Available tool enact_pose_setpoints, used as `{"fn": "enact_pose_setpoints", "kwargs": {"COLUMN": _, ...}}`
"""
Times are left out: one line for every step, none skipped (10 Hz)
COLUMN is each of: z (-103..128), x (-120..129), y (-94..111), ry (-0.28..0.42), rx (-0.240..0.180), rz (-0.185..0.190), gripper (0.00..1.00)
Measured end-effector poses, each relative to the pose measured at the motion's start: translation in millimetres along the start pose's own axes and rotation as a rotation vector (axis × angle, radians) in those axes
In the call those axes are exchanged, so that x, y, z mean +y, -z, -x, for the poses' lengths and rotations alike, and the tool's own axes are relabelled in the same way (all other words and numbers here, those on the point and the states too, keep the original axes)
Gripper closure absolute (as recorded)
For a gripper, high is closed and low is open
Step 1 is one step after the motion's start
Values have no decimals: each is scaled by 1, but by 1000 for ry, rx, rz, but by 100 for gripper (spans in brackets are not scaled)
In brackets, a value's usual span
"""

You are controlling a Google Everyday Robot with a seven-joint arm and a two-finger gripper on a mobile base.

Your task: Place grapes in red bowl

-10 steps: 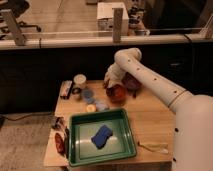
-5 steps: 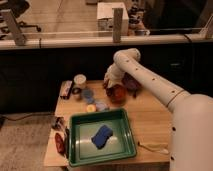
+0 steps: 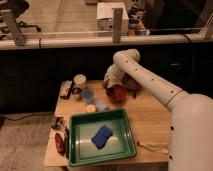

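Observation:
The red bowl (image 3: 118, 94) stands at the back of the wooden table, right of centre. My gripper (image 3: 107, 83) hangs at the bowl's left rim, at the end of the white arm that bends down from the right. A small dark red lump, the grapes (image 3: 106, 84), shows at its tip, and the gripper is shut on it. The grapes are well above the table, beside the bowl's rim and not inside it.
A dark purple bowl (image 3: 132, 82) sits right behind the red one. A white cup (image 3: 79, 80) and small round items (image 3: 95, 103) lie to the left. A green tray (image 3: 80, 150) with a blue sponge (image 3: 102, 136) fills the front. Packets (image 3: 61, 140) lie at the left edge.

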State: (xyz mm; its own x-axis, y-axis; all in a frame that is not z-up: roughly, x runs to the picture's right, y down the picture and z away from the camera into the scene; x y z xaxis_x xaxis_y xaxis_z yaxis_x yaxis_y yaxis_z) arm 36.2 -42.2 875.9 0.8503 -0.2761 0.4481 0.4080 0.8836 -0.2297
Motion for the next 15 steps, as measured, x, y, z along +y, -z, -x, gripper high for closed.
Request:
{"fn": "enact_pose_setpoints", "kwargs": {"z": -1, "x": 0, "y": -1, "ry": -1, "rx": 1, "rz": 1, "gripper": 89}}
{"fn": "enact_pose_setpoints", "kwargs": {"z": -2, "x": 0, "y": -2, "ry": -2, "rx": 2, "rz": 1, "gripper": 89}}
{"fn": "enact_pose_setpoints", "kwargs": {"z": -3, "x": 1, "y": -3, "ry": -3, "rx": 3, "rz": 2, "gripper": 89}}
{"fn": "enact_pose_setpoints", "kwargs": {"z": -3, "x": 1, "y": -3, "ry": -3, "rx": 3, "rz": 1, "gripper": 89}}
{"fn": "enact_pose_setpoints", "kwargs": {"z": -3, "x": 1, "y": -5, "ry": -3, "rx": 4, "rz": 1, "gripper": 89}}
{"fn": "enact_pose_setpoints", "kwargs": {"z": -3, "x": 1, "y": -6, "ry": -3, "rx": 4, "rz": 1, "gripper": 89}}
{"fn": "enact_pose_setpoints", "kwargs": {"z": -4, "x": 1, "y": -6, "ry": -4, "rx": 5, "rz": 1, "gripper": 89}}
{"fn": "enact_pose_setpoints", "kwargs": {"z": -4, "x": 2, "y": -7, "ry": -4, "rx": 6, "rz": 1, "gripper": 89}}
{"fn": "enact_pose_setpoints", "kwargs": {"z": -5, "x": 2, "y": -8, "ry": -4, "rx": 6, "rz": 1, "gripper": 89}}
{"fn": "enact_pose_setpoints", "kwargs": {"z": -5, "x": 2, "y": -8, "ry": -4, "rx": 7, "rz": 2, "gripper": 89}}
{"fn": "enact_pose_setpoints", "kwargs": {"z": -6, "x": 3, "y": -9, "ry": -4, "rx": 8, "rz": 2, "gripper": 89}}
{"fn": "enact_pose_setpoints", "kwargs": {"z": -6, "x": 3, "y": -10, "ry": -3, "rx": 9, "rz": 2, "gripper": 89}}
{"fn": "enact_pose_setpoints", "kwargs": {"z": -7, "x": 4, "y": -11, "ry": -3, "rx": 10, "rz": 3, "gripper": 89}}
{"fn": "enact_pose_setpoints", "kwargs": {"z": -8, "x": 5, "y": -13, "ry": -12, "rx": 10, "rz": 2, "gripper": 88}}
{"fn": "enact_pose_setpoints", "kwargs": {"z": -8, "x": 6, "y": -14, "ry": -16, "rx": 10, "rz": 3, "gripper": 86}}
